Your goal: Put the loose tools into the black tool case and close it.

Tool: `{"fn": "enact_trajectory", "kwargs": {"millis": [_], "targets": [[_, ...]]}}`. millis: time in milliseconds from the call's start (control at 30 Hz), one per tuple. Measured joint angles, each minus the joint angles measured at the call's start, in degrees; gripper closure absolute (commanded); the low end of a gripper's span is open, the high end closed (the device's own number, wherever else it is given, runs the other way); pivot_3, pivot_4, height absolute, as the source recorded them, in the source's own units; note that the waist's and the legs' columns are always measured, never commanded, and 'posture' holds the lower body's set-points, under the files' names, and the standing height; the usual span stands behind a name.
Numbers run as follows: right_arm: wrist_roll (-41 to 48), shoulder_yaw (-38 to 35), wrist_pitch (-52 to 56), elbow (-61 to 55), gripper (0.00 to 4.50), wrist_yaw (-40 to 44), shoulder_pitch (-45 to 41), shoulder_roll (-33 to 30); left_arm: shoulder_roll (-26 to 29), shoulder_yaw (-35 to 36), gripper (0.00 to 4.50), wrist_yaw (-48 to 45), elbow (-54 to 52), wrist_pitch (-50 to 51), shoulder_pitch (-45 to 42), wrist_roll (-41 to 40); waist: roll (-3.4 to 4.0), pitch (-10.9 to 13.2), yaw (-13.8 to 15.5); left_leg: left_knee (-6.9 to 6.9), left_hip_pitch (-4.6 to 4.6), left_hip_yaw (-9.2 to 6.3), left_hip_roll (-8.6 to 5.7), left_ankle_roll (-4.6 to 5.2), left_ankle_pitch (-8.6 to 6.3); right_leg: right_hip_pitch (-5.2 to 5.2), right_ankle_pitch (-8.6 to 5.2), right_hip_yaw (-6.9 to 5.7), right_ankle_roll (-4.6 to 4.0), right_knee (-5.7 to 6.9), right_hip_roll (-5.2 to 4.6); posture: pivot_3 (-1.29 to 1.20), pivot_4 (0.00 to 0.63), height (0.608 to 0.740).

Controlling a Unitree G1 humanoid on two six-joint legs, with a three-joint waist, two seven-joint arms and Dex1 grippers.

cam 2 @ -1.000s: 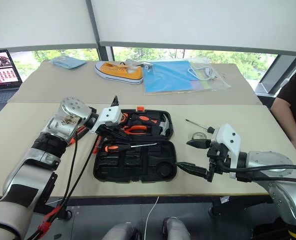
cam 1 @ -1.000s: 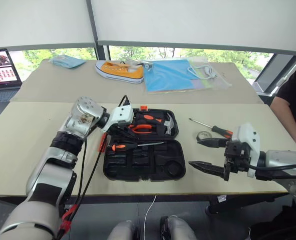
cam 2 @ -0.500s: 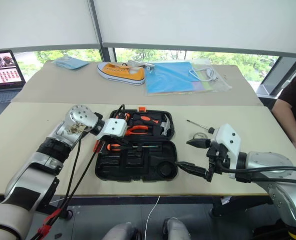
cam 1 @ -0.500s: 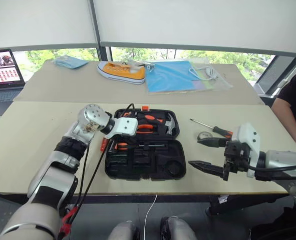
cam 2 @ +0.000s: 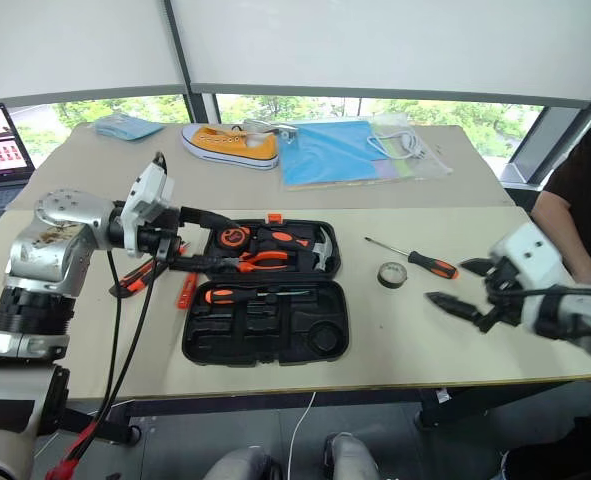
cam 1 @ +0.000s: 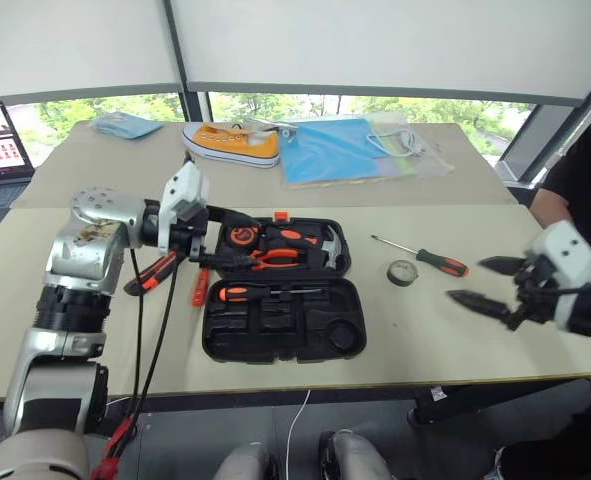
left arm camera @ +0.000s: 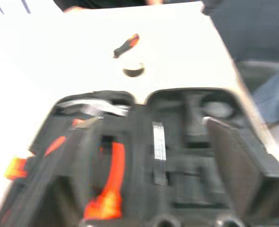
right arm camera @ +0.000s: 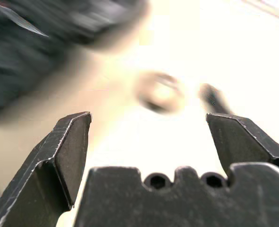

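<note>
Jaws of both grippers gape empty; next, the right gripper point(cam 1: 487, 282) must fetch the screwdriver point(cam 1: 421, 256) for the tool case point(cam 1: 280, 300).

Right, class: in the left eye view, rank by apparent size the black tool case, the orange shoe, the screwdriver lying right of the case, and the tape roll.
1. black tool case
2. orange shoe, farther away, so probably shrunk
3. screwdriver
4. tape roll

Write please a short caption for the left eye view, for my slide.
Open black tool case on the table; screwdriver and tape roll still loose beside it, both grippers open.
</note>
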Motion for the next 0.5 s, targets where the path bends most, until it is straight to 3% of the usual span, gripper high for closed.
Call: {"fn": "enact_trajectory", "kwargs": {"millis": [167,300,467,500], "targets": [[-13.56,16.06,-7.61,20.06,0.00,3.61,-17.60,1.41,0.97,0.44,0.04,2.19,-8.35,6.89,1.23,-4.81,0.05,0.05,-0.04,-0.03,0.07,0.03,0.01,-0.21,0.13,0.04,-0.25,0.02,0.27,0.04,0.01,0.00,0.150,0.718],[-22.80,26.24,-14.08,36.65,0.00,7.54,-28.91,7.79,1.63,0.63,0.04,4.72,-11.76,8.88,3.39,-6.03,0.20,0.14,-0.26,-0.08,0.07,0.05,0.05,-0.31,0.23,0.00,-0.07,0.04,-0.19,0.14,0.05,0.00,0.150,0.718],[-29.17,31.02,-19.71,50.58,0.00,10.18,-37.61,12.91,1.89,0.54,0.04,6.57,-14.79,8.91,5.59,-6.89,0.31,0.22,-0.69,-0.11,0.01,0.03,0.06,-0.33,0.24,-0.05,-0.08,-0.04,-0.25,0.14,0.04,0.00,0.150,0.718],[-30.33,31.51,-21.19,54.77,0.24,10.21,-40.15,14.46,2.02,0.58,0.01,7.04,-15.38,8.91,6.05,-7.19,0.32,0.22,-0.80,-0.11,0.03,0.03,0.06,-0.33,0.23,-0.03,-0.08,-0.06,-0.25,0.15,0.04,0.00,0.150,0.718]]}}
